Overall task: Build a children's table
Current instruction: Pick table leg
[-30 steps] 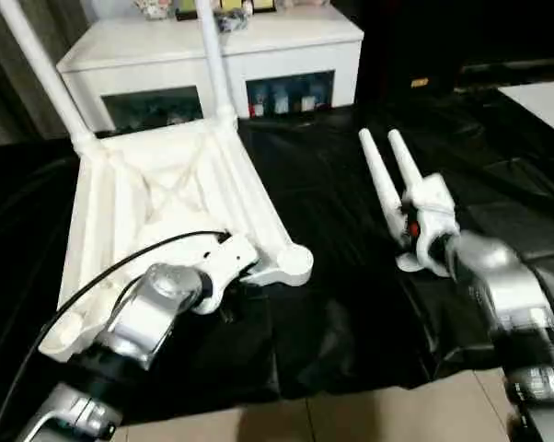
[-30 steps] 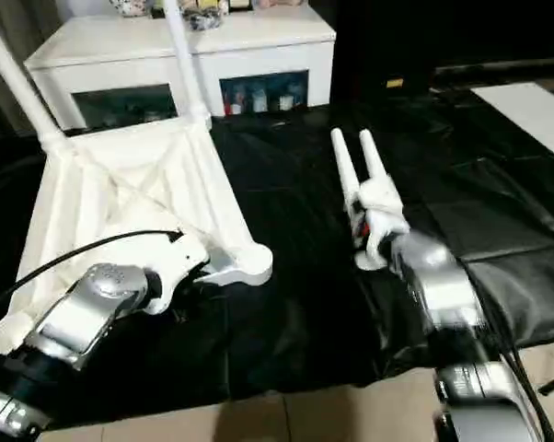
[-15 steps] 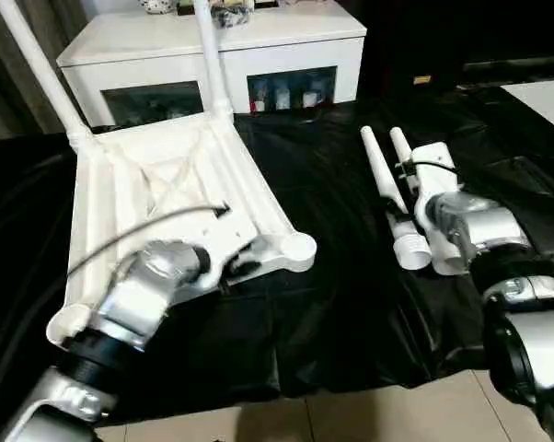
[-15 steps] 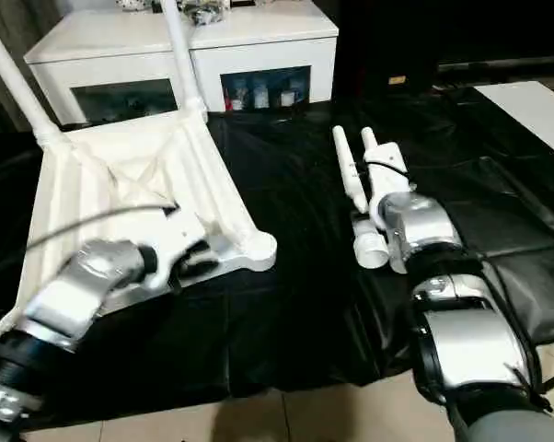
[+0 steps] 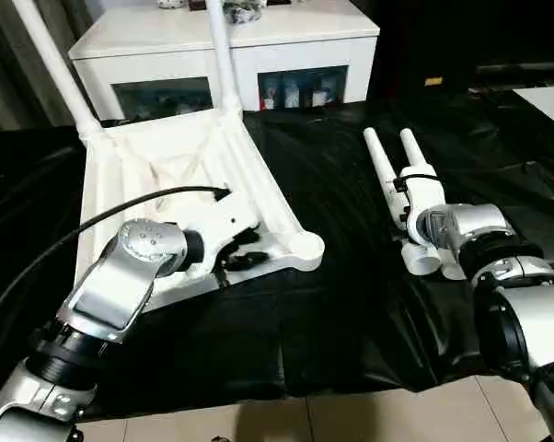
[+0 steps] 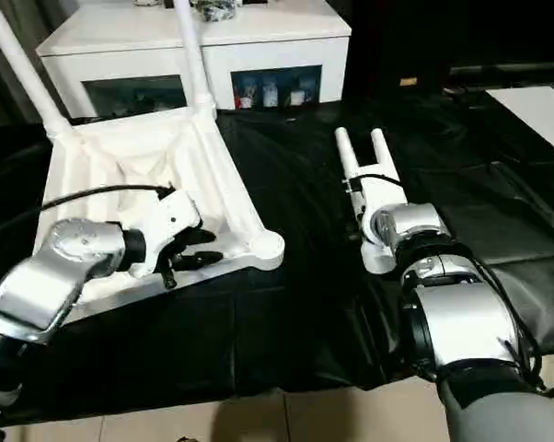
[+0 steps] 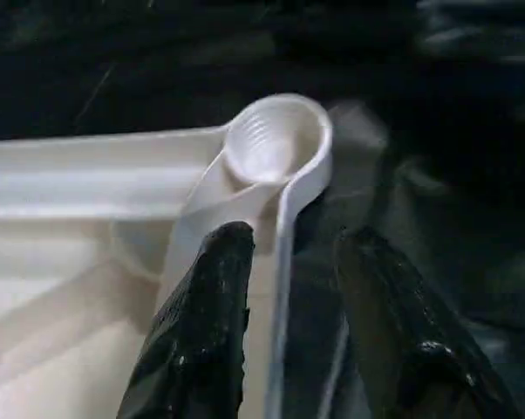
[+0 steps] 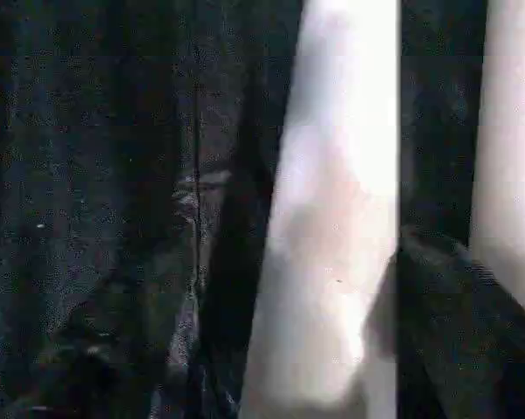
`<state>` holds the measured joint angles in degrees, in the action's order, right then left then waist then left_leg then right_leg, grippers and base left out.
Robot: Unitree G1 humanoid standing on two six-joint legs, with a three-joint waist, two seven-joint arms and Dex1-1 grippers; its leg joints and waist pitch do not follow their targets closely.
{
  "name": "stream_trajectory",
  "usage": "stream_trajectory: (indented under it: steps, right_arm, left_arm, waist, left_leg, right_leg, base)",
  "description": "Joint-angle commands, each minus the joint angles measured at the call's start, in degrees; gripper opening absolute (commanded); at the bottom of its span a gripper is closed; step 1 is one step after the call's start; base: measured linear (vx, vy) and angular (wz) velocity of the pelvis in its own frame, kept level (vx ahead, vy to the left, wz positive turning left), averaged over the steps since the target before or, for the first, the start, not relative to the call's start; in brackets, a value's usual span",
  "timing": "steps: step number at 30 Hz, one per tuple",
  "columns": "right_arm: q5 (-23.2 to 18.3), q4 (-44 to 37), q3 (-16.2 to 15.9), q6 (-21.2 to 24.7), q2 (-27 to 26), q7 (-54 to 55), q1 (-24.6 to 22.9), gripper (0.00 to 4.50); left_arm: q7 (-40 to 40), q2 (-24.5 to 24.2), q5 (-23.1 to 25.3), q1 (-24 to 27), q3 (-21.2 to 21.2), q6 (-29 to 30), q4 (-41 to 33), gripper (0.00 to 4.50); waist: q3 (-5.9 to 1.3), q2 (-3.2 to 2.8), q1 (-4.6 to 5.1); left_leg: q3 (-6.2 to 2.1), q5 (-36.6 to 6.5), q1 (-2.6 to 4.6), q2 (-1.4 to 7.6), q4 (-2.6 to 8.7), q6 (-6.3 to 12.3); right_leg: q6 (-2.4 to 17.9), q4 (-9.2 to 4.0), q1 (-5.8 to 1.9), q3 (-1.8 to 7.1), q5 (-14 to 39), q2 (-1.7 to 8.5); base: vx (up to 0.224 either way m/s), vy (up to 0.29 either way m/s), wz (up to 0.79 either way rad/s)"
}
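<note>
The children's table top [image 5: 157,184] lies upside down on black cloth, with two legs [image 5: 61,74] [image 5: 220,55] standing upright in its far corners. Its near right corner socket [image 7: 271,144] is bare. My left gripper [image 7: 284,253] is open just left of that socket, one finger inside the rim and one outside it. Two loose legs [image 5: 383,170] [image 5: 409,147] lie side by side on the cloth to the right. My right gripper [image 8: 262,349] hangs low over them, open, with one leg [image 8: 332,244] between its fingers.
A white cabinet with dark glass doors [image 5: 231,46] stands behind the table top. A flat white board [image 5: 548,92] lies at the far right. The black cloth [image 5: 332,304] ends at pale floor tiles [image 5: 351,414] in front. A black cable [image 5: 93,226] arcs from my left arm.
My left gripper has opened a little and its fingers now straddle the rim by the socket. My right wrist has turned and dropped lower over the loose legs.
</note>
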<state>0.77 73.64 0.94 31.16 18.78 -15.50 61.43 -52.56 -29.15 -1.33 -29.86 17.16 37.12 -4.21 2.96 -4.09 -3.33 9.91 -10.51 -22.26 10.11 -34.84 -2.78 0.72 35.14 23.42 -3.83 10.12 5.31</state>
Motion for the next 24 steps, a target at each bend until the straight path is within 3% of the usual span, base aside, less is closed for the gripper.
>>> stream_trajectory:
  steps: [1, 5, 6, 9, 16, 17, 18, 22, 24]
  right_arm:
    - [0.1, 2.0, 0.7, 1.6, 0.1, -0.3, 0.2, 3.50]
    - [-0.1, 2.6, 1.5, 2.7, 0.2, -0.6, -0.1, 3.27]
    - [0.0, 2.7, 1.4, 2.7, 0.1, -0.7, -0.2, 3.04]
    - [0.1, 2.8, 1.3, 2.8, 0.1, -0.6, -0.4, 2.81]
    - [-1.6, 2.5, 4.1, 2.0, 0.2, 1.1, 0.2, 2.21]
    - [-2.3, 2.3, 4.9, 1.9, 0.2, 1.1, 0.4, 2.08]
    - [-3.1, 2.1, 5.7, 1.9, 0.3, 0.8, 0.6, 2.01]
    - [-5.1, 1.0, 7.5, 2.1, 0.7, -0.6, 1.2, 1.87]
    - [-7.2, -0.6, 9.8, 0.7, 0.8, -2.1, 1.3, 1.83]
  left_arm:
    - [-1.5, -1.2, -0.5, -0.9, 0.0, 0.5, -1.1, 1.80]
    - [-2.3, -2.0, -1.3, -1.1, 0.2, 0.8, -2.0, 1.80]
    - [-2.4, -2.0, -1.5, -1.1, 0.1, 1.0, -2.2, 1.80]
    - [-1.9, -2.0, -1.4, -1.4, -0.2, 1.0, -2.4, 1.80]
    - [2.5, 0.2, -1.2, -3.0, -2.9, 0.2, 0.6, 1.80]
    - [4.3, 1.1, -1.3, -3.7, -4.0, 0.4, 1.8, 1.80]
    - [6.2, 2.4, -1.6, -4.4, -5.5, 0.5, 3.2, 2.08]
    - [11.0, 6.3, -3.6, -6.1, -9.9, 1.7, 5.5, 2.15]
    - [13.6, 8.9, -5.2, -6.7, -12.2, 2.6, 6.0, 2.55]
  waist:
    - [-4.11, 0.91, -0.03]
    - [-4.06, 0.88, -0.04]
    - [-4.02, 1.31, 0.03]
    - [-4.01, 1.27, 0.03]
    - [-4.04, 1.53, 0.10]
    - [-4.07, 1.58, 0.14]
    - [-4.15, 1.66, 0.07]
    - [-4.23, 1.76, 0.13]
    - [-4.49, 1.59, 0.00]
  left_leg:
    - [-0.29, -10.0, 0.95, 2.08, 3.65, 1.46]
    - [-0.34, -10.9, 1.00, 2.12, 3.77, 0.67]
    - [-0.27, -11.2, 0.99, 2.14, 3.83, 0.59]
    - [-0.37, -11.8, 1.01, 2.16, 3.87, -0.11]
    - [-0.27, -11.8, 1.04, 1.99, 3.77, -0.29]
    - [-0.33, -11.5, 0.95, 1.99, 3.78, -0.22]
    - [-0.34, -10.8, 0.95, 1.95, 3.68, 0.09]
    - [-0.29, -9.3, 0.74, 1.90, 3.54, 0.95]
    - [-0.21, -8.1, 0.82, 1.91, 3.30, 1.81]
  right_leg:
    - [15.5, -3.02, -2.89, 1.83, 8.7, 2.60]
    - [15.0, -3.12, -2.84, 1.85, 9.6, 2.59]
    - [15.0, -3.19, -2.83, 1.85, 9.6, 2.53]
    - [14.8, -3.08, -2.84, 1.90, 9.6, 2.58]
    - [14.7, -3.16, -2.91, 2.02, 9.2, 2.56]
    - [14.8, -3.07, -3.02, 1.97, 8.8, 2.54]
    - [14.8, -3.07, -3.11, 1.98, 8.3, 2.64]
    - [15.4, -2.95, -3.27, 1.93, 6.2, 2.56]
    - [16.2, -2.77, -3.37, 1.90, 3.8, 2.54]
  base:
    - [0.000, 0.000, 0.00]
    - [0.000, 0.000, 0.00]
    - [0.000, 0.000, 0.00]
    - [0.000, 0.000, 0.00]
    - [0.000, 0.000, 0.00]
    - [0.000, 0.000, 0.00]
    - [0.000, 0.000, 0.00]
    - [0.000, 0.000, 0.00]
    - [0.000, 0.000, 0.00]
